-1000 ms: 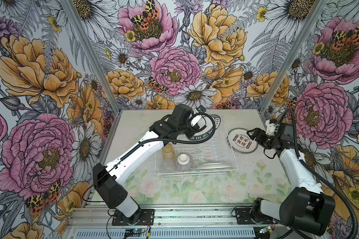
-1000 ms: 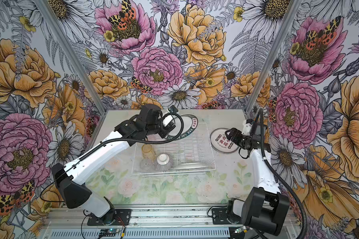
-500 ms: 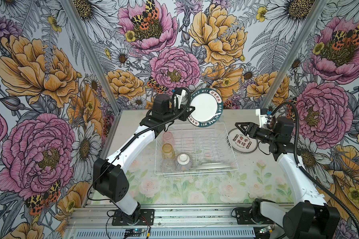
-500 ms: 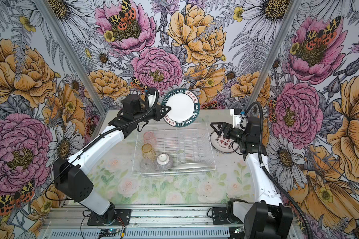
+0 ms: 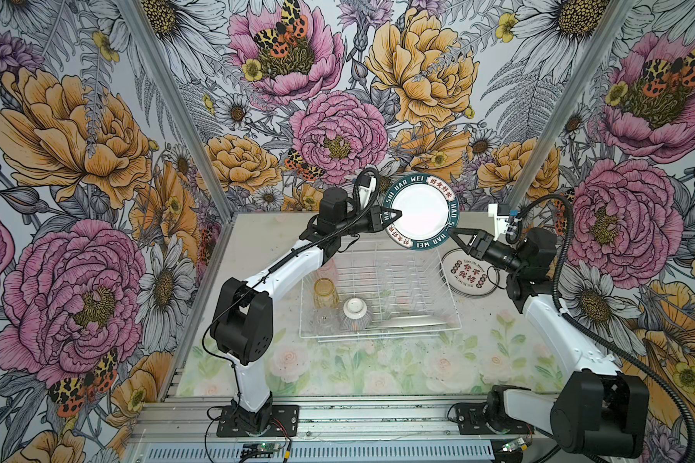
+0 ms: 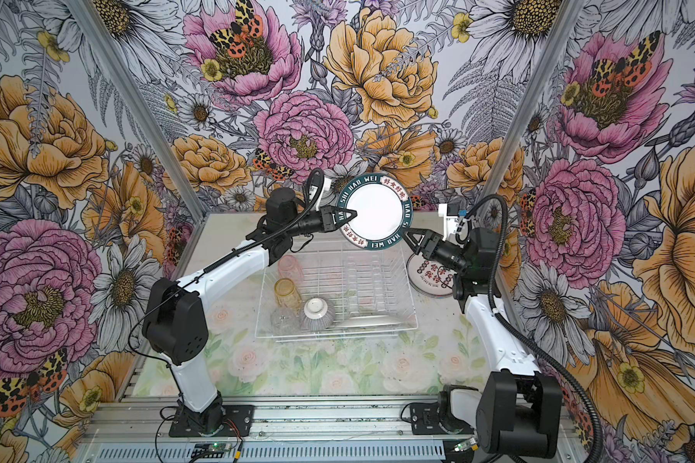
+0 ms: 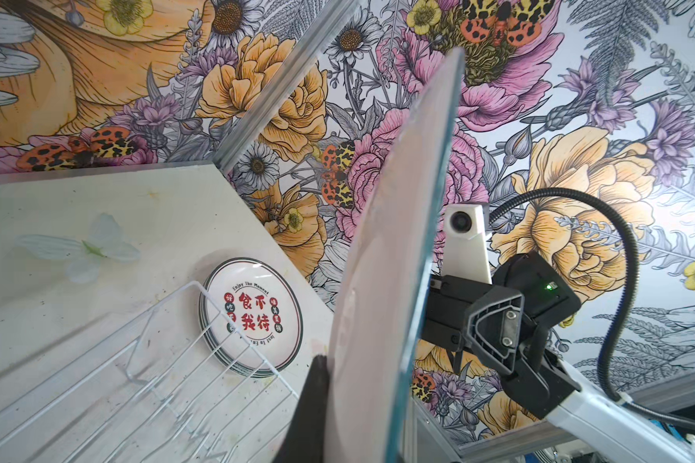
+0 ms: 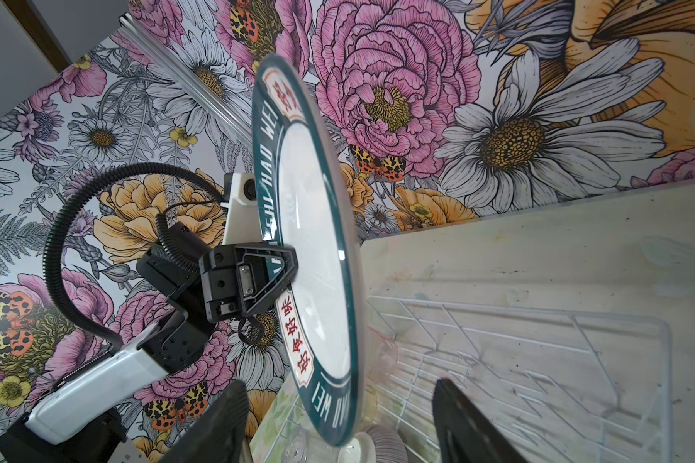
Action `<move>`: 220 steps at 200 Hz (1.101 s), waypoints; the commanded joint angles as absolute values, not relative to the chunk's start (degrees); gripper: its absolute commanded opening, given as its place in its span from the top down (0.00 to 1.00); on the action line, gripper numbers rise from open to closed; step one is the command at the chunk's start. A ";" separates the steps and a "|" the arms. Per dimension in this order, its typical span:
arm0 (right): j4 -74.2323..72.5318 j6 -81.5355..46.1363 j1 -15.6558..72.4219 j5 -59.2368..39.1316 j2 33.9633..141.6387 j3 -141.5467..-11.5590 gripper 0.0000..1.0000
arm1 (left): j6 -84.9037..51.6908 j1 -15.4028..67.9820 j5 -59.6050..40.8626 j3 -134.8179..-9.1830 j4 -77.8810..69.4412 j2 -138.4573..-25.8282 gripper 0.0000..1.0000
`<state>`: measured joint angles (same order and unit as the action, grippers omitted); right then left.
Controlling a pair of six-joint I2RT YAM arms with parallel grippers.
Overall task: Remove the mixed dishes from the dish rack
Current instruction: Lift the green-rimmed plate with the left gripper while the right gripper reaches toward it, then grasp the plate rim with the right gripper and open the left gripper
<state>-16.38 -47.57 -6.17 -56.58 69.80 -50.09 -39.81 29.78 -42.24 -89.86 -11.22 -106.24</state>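
My left gripper is shut on the left rim of a teal-rimmed white plate, held upright in the air above the far side of the dish rack. My right gripper stands open, its jaws straddling the plate's lower right rim without touching it. In the left wrist view one dark finger presses the plate's back. In the rack stand a pink tumbler, an amber tumbler, a clear tumbler and an upturned ribbed bowl.
A stack of plates with red characters lies on the table right of the rack, below my right wrist. Floral walls close in at the back and on both sides.
My left arm has lifted the plate out of the rack, up and to the right. My right gripper rose from the plate stack to the plate's rim, its jaws narrowing slightly.
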 commanded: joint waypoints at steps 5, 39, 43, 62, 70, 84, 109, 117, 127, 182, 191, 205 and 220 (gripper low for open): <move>-16.42 -46.79 -5.81 -54.37 71.01 -52.21 0.29 | -44.16 30.74 -45.48 -93.36 -19.15 -108.13 1.00; -16.88 -47.03 -5.38 -53.49 72.13 -52.83 0.43 | -45.06 31.85 -46.32 -95.26 -19.23 -110.60 1.00; -17.11 -47.12 -5.36 -53.40 72.28 -52.90 0.44 | -45.16 31.95 -46.40 -95.42 -19.16 -110.85 1.00; -17.56 -47.45 -5.30 -52.64 72.88 -53.27 0.51 | -45.64 32.42 -46.73 -96.08 -19.21 -111.85 1.00; -18.15 -47.84 -5.32 -52.56 73.26 -53.43 0.55 | -45.76 32.63 -46.89 -96.45 -19.19 -112.27 1.00; -19.66 -48.94 -5.35 -52.14 73.90 -53.22 0.68 | -45.97 33.09 -47.12 -96.89 -19.17 -112.80 1.00; -20.43 -49.67 -5.28 -51.45 74.58 -53.27 0.87 | -46.30 33.39 -47.31 -97.03 -19.20 -113.31 1.00; -20.41 -49.75 -5.32 -51.20 74.70 -53.18 0.96 | -46.32 33.47 -47.29 -97.01 -19.17 -113.30 1.00; -20.32 -49.83 -5.27 -50.58 74.56 -53.28 1.00 | -46.27 33.40 -47.07 -96.70 -19.20 -113.29 0.94; -19.91 -51.22 -6.10 -48.02 73.77 -53.46 1.00 | -35.90 34.50 -45.97 -97.21 -8.06 -110.65 0.63; -20.13 -52.09 -6.64 -47.41 73.56 -53.49 1.00 | -31.12 34.96 -45.20 -98.18 -2.48 -109.87 0.60; -20.32 -53.35 -8.06 -46.84 73.22 -53.70 1.00 | -24.87 35.49 -43.12 -99.14 5.40 -108.63 0.59; -18.71 -53.75 -10.44 -46.31 72.23 -54.08 1.00 | -19.84 35.27 -39.43 -99.23 12.43 -107.62 0.59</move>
